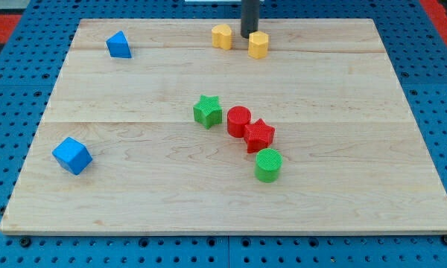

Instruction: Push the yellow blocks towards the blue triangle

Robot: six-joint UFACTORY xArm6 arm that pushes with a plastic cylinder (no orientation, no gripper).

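Two yellow blocks sit near the view's top edge of the wooden board: one to the left and a yellow hexagon to the right. My tip stands between them, close to the upper left side of the yellow hexagon. The blue triangle lies at the view's top left, well left of both yellow blocks.
A blue cube lies at the view's left lower part. A green star, a red cylinder, a red star and a green cylinder form a diagonal cluster in the middle.
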